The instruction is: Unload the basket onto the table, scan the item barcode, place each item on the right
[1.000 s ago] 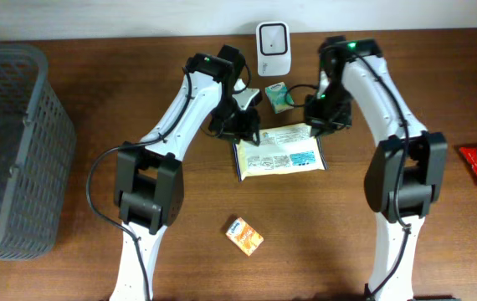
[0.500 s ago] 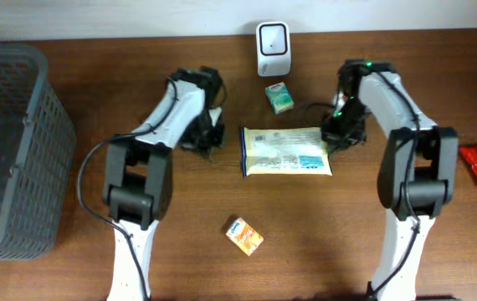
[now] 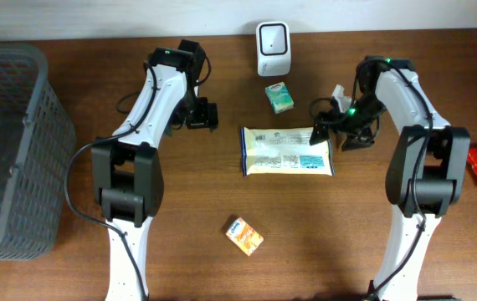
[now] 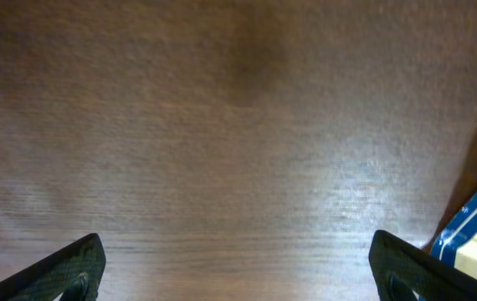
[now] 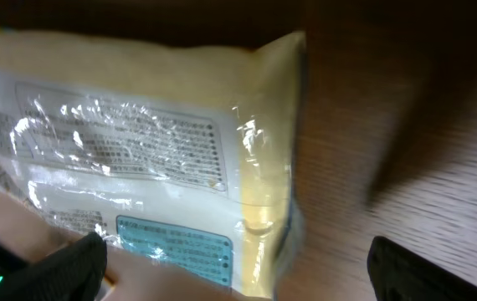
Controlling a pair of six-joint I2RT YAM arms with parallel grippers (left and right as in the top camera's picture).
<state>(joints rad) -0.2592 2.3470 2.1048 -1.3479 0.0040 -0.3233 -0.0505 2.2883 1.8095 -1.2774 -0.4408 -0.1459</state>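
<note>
Overhead: wipes pack [image 3: 288,151] lengthwise left-right

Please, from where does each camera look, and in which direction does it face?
Overhead: fixed above the table, facing straight down; both arms show, the left gripper and right gripper on either side of the flat pack.
Left wrist: faces down at bare wood; its fingertips show wide apart at the bottom corners.
Right wrist: faces the pack's printed side; its fingertips show at the bottom corners.
Shared: all three show the pack; the left wrist view shows only a corner.
</note>
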